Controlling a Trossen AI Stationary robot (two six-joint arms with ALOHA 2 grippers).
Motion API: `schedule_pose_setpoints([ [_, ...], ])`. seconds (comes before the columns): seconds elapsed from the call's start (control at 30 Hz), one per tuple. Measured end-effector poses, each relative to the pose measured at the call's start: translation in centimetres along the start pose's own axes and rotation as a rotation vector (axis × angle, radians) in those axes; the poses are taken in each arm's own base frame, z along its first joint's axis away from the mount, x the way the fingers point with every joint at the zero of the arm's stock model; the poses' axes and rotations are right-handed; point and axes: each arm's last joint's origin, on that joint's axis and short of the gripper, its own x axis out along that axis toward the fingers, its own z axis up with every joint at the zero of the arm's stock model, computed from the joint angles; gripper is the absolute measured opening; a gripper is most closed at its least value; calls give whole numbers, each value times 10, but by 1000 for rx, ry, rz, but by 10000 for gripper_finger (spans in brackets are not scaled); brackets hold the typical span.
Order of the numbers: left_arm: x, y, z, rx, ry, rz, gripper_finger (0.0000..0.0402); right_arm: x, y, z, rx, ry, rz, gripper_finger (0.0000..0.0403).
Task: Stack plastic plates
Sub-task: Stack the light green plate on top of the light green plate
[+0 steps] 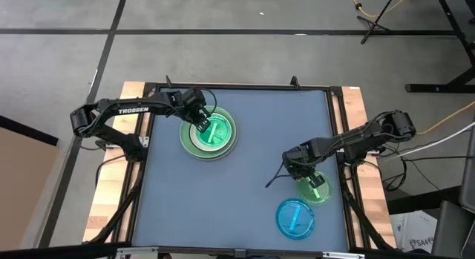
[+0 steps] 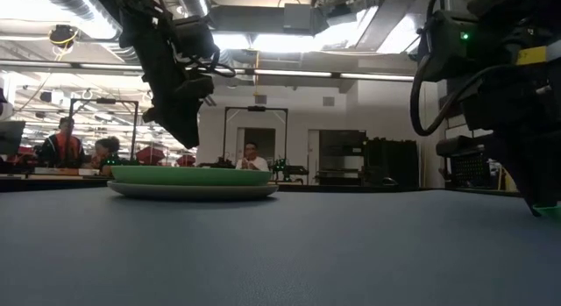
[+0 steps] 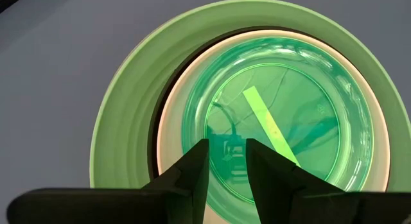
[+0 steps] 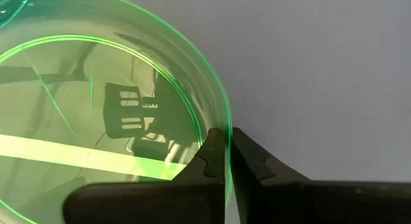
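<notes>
A stack of plastic plates stands at the table's far left. A large light green plate (image 1: 185, 136) is the widest that shows, with a black ring (image 3: 154, 131) and a white ring (image 3: 168, 108) inside its rim and a translucent green plate (image 3: 282, 102) on top. My left gripper (image 3: 226, 161) hangs open just above that top plate, clear of it in the low view (image 2: 187, 135). Near the right edge lies a second translucent green plate (image 1: 319, 191), with my right gripper (image 1: 310, 182) shut on it. A translucent blue plate (image 1: 295, 218) lies flat near the front edge. My right gripper pinches the translucent green plate's raised rim (image 4: 225, 118) between its two fingers, one finger inside the plate and one outside. The fingers come from above, pointing down, on the rim's side toward the table's middle. The plate lies on the table.
Wooden rails (image 1: 364, 140) and a dark frame border the blue-grey table top (image 1: 252, 140). Its middle and near-left parts are bare. Cables trail off the right edge. In the low view people sit at desks in the room behind.
</notes>
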Motion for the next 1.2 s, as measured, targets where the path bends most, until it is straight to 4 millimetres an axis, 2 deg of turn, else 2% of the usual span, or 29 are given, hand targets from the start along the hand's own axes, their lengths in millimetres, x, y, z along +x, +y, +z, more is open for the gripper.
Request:
schedule_pose_setpoints([
  [0.37,0,0,0,-3,-3,-1,95,-12,-8,11,15,-32,-63,0],
  [0.77,0,-5,5,-41,-60,-30,95,-40,-59,8,215,-107,-276,0],
  [1.0,-2,-24,8,0,-147,-99,95,-54,-92,12,295,-312,-416,0],
  [1.2,-6,-46,9,-20,-221,-188,95,-64,-109,14,378,-456,-491,0],
])
